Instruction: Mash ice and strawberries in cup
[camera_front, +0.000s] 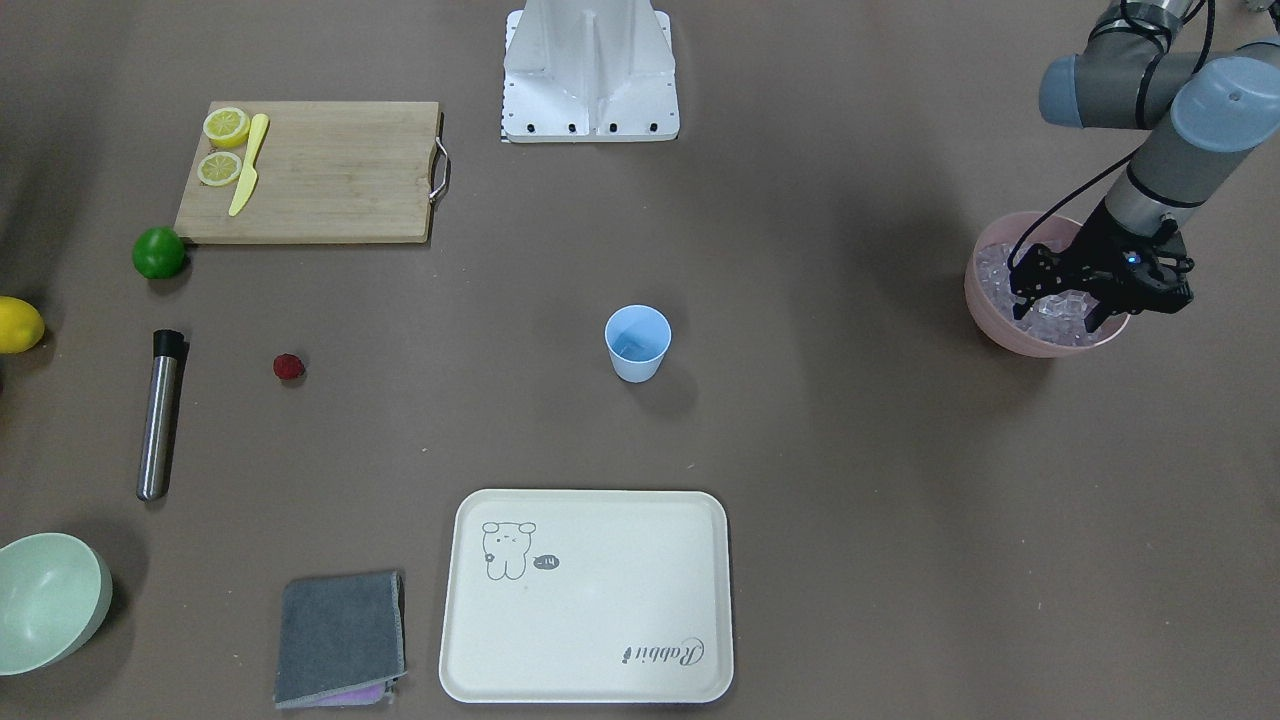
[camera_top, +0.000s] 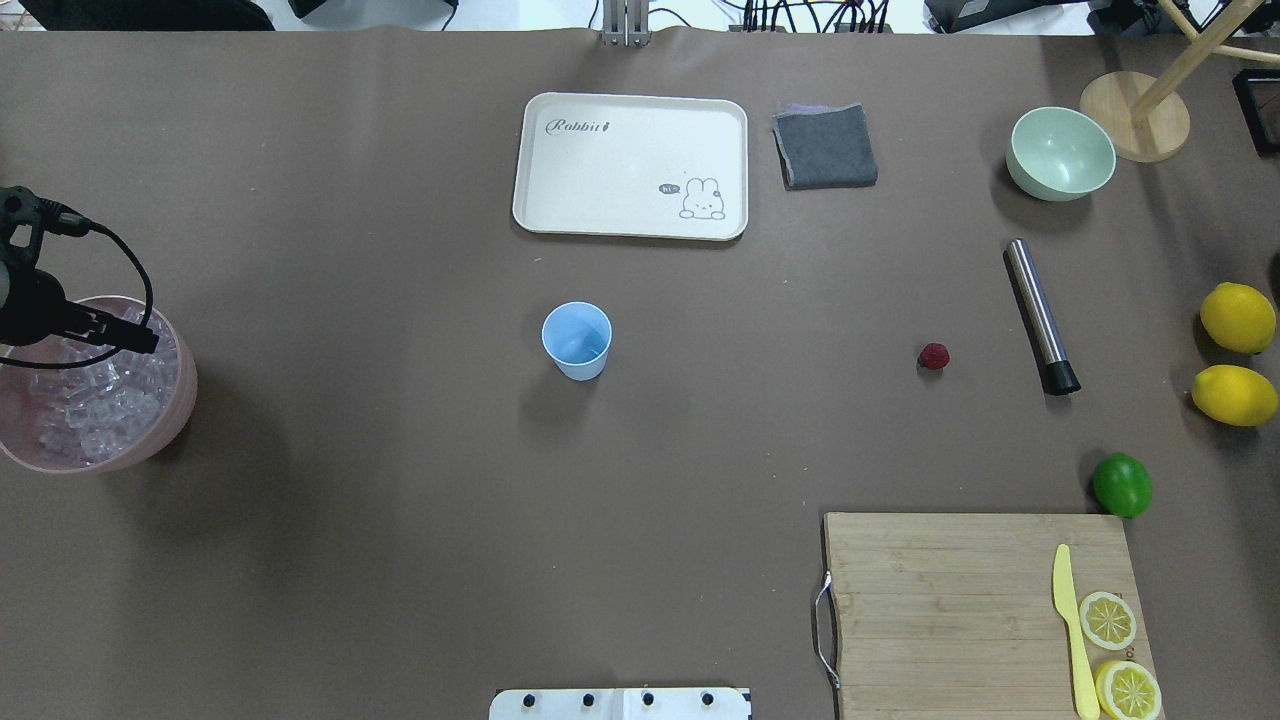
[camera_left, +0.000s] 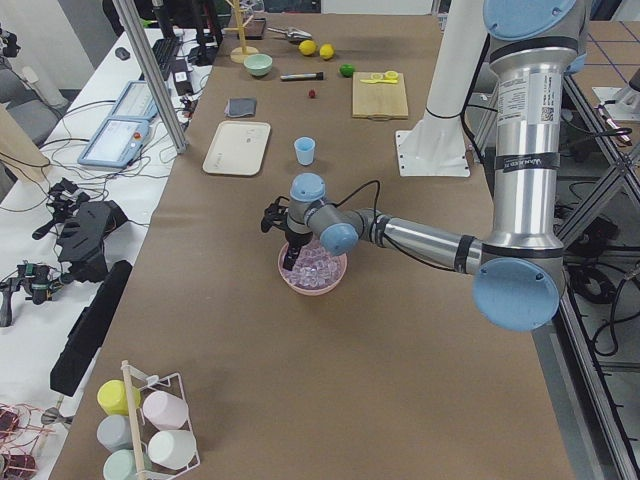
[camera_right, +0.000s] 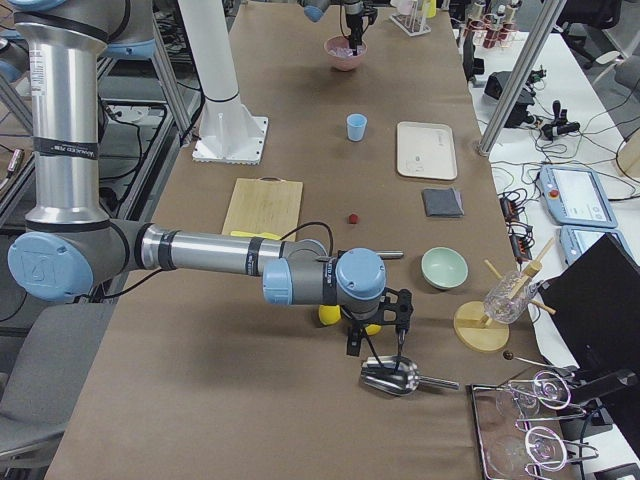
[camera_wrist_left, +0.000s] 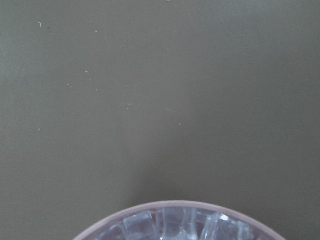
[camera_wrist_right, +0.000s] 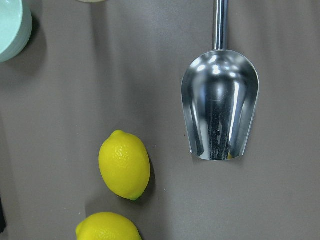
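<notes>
The light-blue cup (camera_front: 637, 342) stands upright mid-table, also in the overhead view (camera_top: 577, 340). The dark-red strawberry (camera_front: 288, 367) lies alone on the table, well apart from the cup. The ice (camera_front: 995, 265) fills a pink bowl (camera_front: 1000, 335) at the table's left end. My left gripper (camera_front: 1058, 315) hangs down into that bowl with its fingers spread, open among the cubes. My right gripper (camera_right: 373, 350) shows only in the exterior right view, over a metal scoop (camera_wrist_right: 220, 110). It is open.
A steel muddler (camera_front: 160, 415) lies near the strawberry. A wooden cutting board (camera_front: 330, 170) holds lemon halves and a yellow knife. A lime (camera_front: 158, 252), two lemons (camera_top: 1238, 318), a pale green bowl (camera_top: 1060, 152), a grey cloth (camera_front: 340, 638) and a cream tray (camera_front: 585, 595) are around.
</notes>
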